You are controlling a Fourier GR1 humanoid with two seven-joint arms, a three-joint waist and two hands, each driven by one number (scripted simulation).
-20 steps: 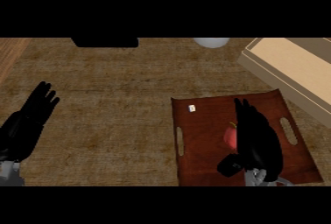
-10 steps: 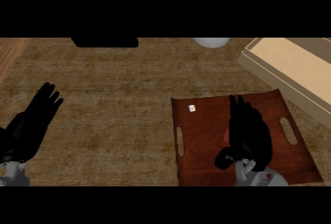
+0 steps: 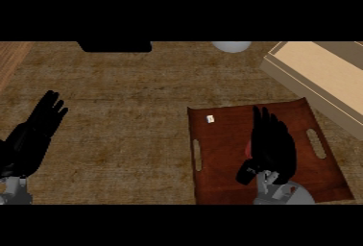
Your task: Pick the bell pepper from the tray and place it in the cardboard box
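Right hand [image 3: 269, 149] lies over the middle of the tray [image 3: 227, 187], fingers long and nearly straight, pointing away from the robot, thumb dropped toward the near left. Nothing is gripped yet. The bell pepper [image 3: 248, 151] shows only as a thin red sliver at the hand's left edge; the rest sits hidden under the palm.

Step in hand, by judgement: closing on the pepper. To do it well the fingers should curl round the far side while the thumb comes in from the near side, so the pepper is caught between them rather than nudged along the tray floor. Lift straight up before any sideways travel, enough to pass the tray's rim.

Cardboard box [image 3: 322, 72] stands beyond the tray's far right corner, set at a slant, its near wall just beside that corner. The carry goes up and right over that wall.

Small white tag [image 3: 211, 118] lies far left on the tray, out of the way.

Left hand [image 3: 35, 137] rests open at the view's left, well apart.
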